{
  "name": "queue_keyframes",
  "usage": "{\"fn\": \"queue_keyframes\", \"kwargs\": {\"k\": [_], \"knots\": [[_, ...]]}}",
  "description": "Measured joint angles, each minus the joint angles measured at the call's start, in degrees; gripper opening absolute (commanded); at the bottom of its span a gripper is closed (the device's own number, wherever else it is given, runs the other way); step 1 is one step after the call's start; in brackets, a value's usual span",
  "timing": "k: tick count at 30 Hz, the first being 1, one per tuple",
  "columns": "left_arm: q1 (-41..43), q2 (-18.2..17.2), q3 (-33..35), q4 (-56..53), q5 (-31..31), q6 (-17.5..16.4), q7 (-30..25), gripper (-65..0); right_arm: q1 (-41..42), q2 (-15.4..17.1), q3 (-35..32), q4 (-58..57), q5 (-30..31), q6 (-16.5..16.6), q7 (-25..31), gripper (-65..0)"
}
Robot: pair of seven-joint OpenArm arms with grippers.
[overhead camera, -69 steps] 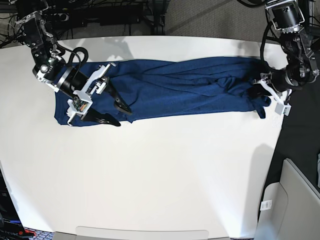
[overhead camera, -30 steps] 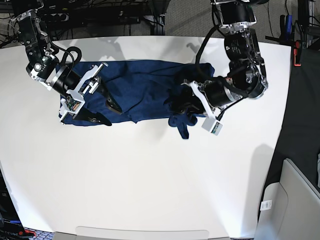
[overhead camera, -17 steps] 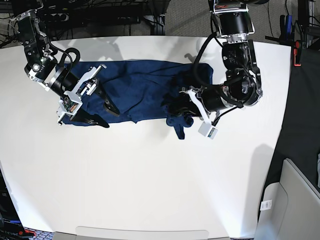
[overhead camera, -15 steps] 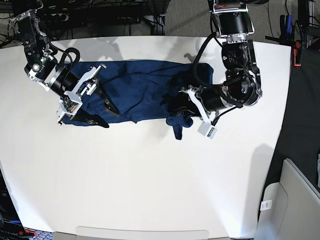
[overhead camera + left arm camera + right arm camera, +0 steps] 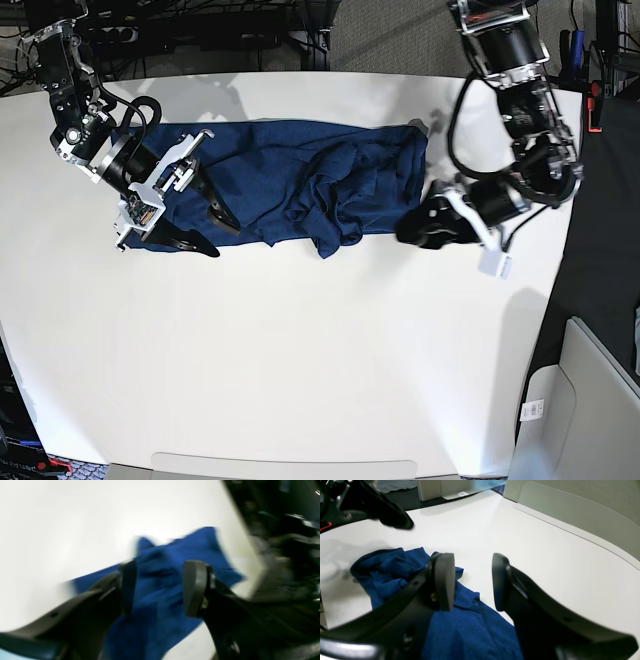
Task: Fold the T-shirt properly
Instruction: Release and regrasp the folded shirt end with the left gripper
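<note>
Base view: we see the T-shirt bunched on the table, beside the empty, wide left gripper.

Left wrist: its jaws stand apart, cloth beyond them.

Right wrist: the right gripper is open over the hem; closing now would touch no cloth.

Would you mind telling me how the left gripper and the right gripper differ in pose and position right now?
The left gripper sits off the T-shirt's folded end, over bare table, while the right gripper rests at the shirt's opposite end, over the fabric's front edge. The left gripper appears motion-blurred in its wrist view; the right gripper looks sharp. Both have open jaws with nothing held between them.
</note>
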Motion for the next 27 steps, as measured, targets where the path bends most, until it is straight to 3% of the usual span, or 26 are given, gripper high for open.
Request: {"fn": "queue_keyframes", "kwargs": {"k": [7, 10, 13, 17, 27], "knots": [[6.16, -6.19, 2.54, -0.24, 0.2, 0.44, -9.46, -37.6, 0.07, -0.07, 0.15, 0.0, 0.17, 0.0, 0.02, -40.3], [7.74, -6.08, 5.03, -0.26, 0.31, 0.39, -12.28, -37.6, 0.04, -0.81, 0.15, 0.0, 0.09, 0.0, 0.0, -40.3], [8.83, -6.14, 7.98, -0.28, 5.42, 0.44, -14.47, -37.6, 0.07, -0.79, 0.15, 0.0, 0.22, -0.04, 0.02, -40.3], [8.83, -5.92, 12.5, -1.75, 7.21, 0.37, -15.21, -37.6, -0.02, -0.81, 0.15, 0.0, 0.17, 0.0, -0.02, -40.3], [8.98, -5.99, 12.74, -2.29, 7.21, 0.42, -15.3, -38.1, -0.9, -0.79, 0.15, 0.0, 0.17, -0.02, 0.0, -40.3]]}}
